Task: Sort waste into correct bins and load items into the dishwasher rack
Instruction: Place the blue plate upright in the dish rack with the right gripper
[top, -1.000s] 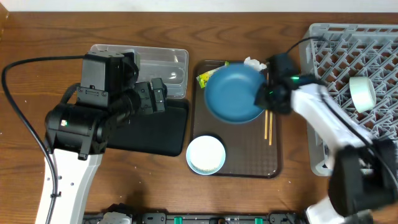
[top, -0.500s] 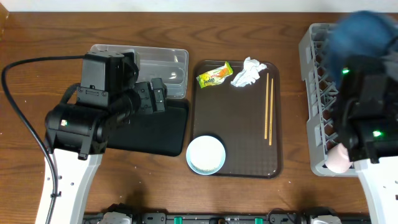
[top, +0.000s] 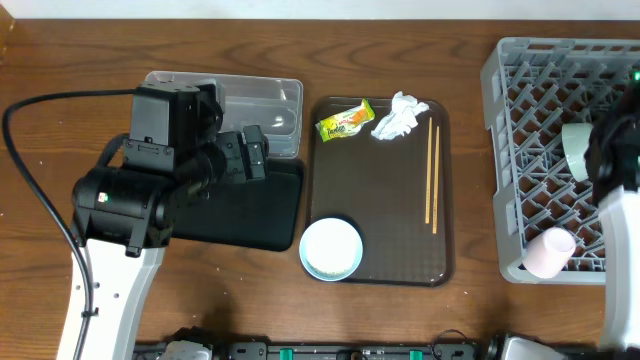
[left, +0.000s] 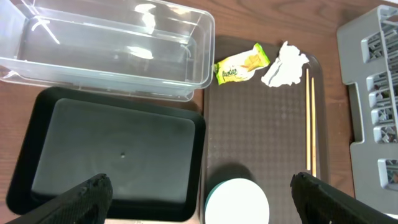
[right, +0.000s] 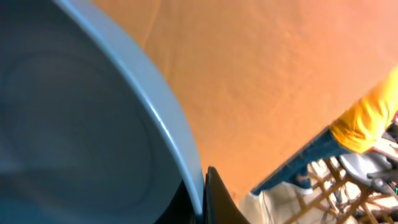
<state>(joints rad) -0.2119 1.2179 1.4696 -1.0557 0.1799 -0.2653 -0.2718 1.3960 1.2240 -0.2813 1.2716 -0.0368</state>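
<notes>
One grey rack (top: 560, 46) on wooden table (top: 300, 40)

A dark brown rectangular serving tray (top: 390, 215) is lying flat near the middle of a brown wooden table (top: 400, 50). In the right wrist view a blurred orange surface (right: 280, 74) is filling the background, with a blurred yellow shape (right: 367, 118) showing at its right edge.

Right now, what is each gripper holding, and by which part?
The right gripper clamps the large blue bowl by its rim, seen in the right wrist view. The left gripper is open and holds nothing.
</notes>
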